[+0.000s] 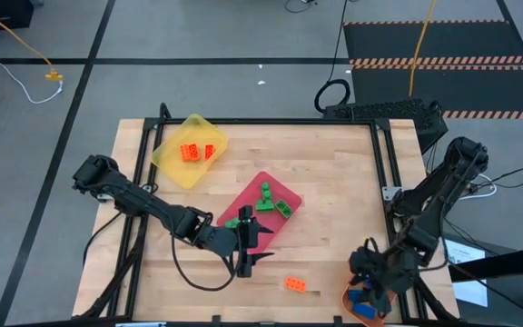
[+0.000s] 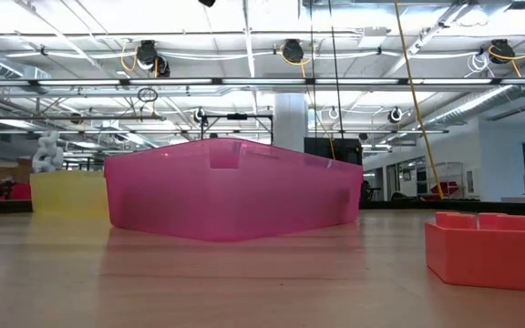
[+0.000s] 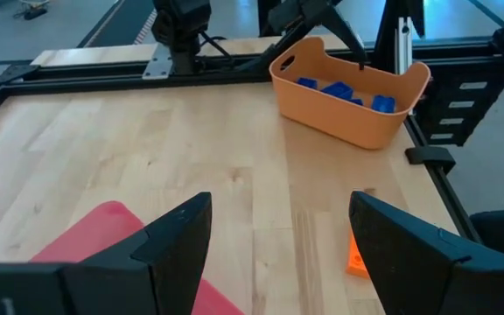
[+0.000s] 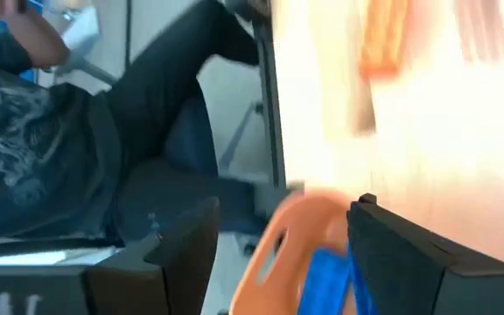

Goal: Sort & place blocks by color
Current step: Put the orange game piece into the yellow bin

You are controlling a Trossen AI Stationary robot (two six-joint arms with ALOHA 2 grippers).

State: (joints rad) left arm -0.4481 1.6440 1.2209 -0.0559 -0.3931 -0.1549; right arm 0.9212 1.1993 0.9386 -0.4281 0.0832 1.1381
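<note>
Orange block [image 1: 295, 285] loose on worktop [image 1: 334, 182] near pink tray [image 1: 260, 211]; left gripper [image 1: 246, 264] jaws released, empty, beside it. Right gripper [image 1: 370, 292] jaws released over orange tray [image 3: 350, 101] of blue blocks [image 3: 344, 90].

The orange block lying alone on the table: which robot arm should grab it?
Probably the right. Its open gripper is moving near the orange block, though orange blocks go in the yellow tray on the left side. The right gripper is over the orange tray.
</note>
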